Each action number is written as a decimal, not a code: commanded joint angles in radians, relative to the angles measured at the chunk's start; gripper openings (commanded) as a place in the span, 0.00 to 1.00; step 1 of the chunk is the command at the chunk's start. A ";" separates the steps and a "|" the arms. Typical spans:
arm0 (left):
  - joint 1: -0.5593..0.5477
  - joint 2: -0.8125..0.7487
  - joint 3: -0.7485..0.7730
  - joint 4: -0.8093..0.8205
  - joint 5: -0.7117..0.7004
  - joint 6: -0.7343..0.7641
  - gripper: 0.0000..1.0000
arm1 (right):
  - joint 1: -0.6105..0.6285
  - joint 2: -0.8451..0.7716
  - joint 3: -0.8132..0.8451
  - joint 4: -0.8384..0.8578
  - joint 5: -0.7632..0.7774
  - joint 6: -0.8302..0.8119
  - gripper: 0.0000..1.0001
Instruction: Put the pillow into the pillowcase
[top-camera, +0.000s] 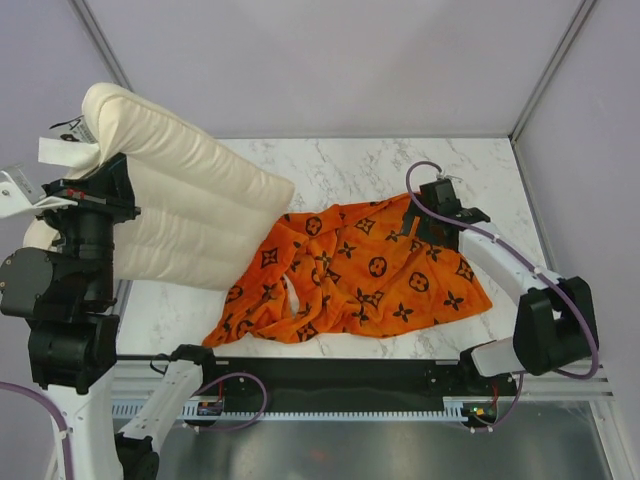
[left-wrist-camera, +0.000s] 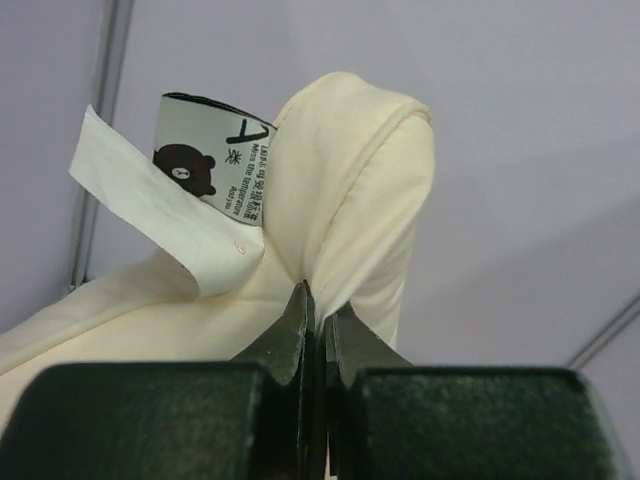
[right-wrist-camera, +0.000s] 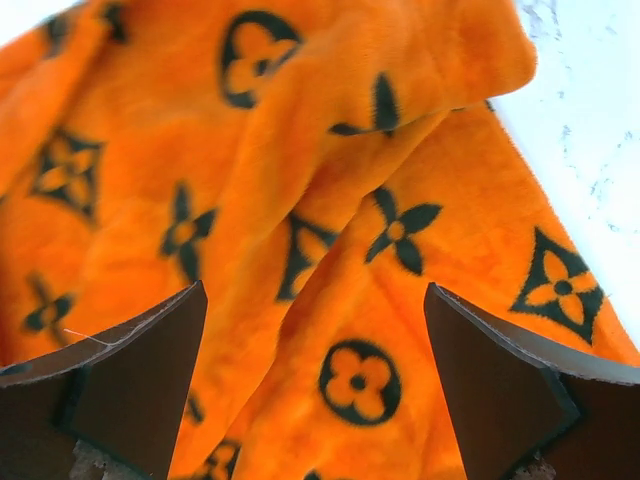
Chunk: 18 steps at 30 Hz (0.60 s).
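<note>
— Pillow (top-camera: 190, 205)?
— Cream-white, plump, quilted in long ridges. Pinched by a fold of one corner between the closed fingers of the left gripper (left-wrist-camera: 318, 303). Raised at that end, sloping down and off to that gripper's right.
— Anything on it?
— A printed label (left-wrist-camera: 215, 160) with a small bear, plus a blank white tab, just left of the pinch.
— And the pillowcase (top-camera: 360, 270)?
— Bright orange plush, black flowers and stars. Crumpled and wrinkled, lying low beneath the right gripper (right-wrist-camera: 312, 290), filling the gap between its wide-parted fingers, not gripped. Stretched leftward from there, meeting the pillow's low edge.
</note>
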<state>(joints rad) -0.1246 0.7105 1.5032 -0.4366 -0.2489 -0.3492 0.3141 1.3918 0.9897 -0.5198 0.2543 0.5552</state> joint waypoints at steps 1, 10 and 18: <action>0.000 -0.022 0.005 0.157 0.137 -0.132 0.02 | -0.021 0.096 0.015 0.040 0.106 0.055 0.98; 0.000 -0.111 -0.037 0.153 0.244 -0.211 0.02 | -0.150 0.351 0.109 0.115 0.112 0.091 0.45; 0.000 -0.180 -0.060 0.084 0.128 -0.169 0.02 | -0.400 0.274 0.055 0.126 0.173 0.101 0.00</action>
<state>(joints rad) -0.1265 0.5602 1.4353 -0.4637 -0.0380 -0.4850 0.0090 1.7397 1.0538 -0.4137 0.3389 0.6342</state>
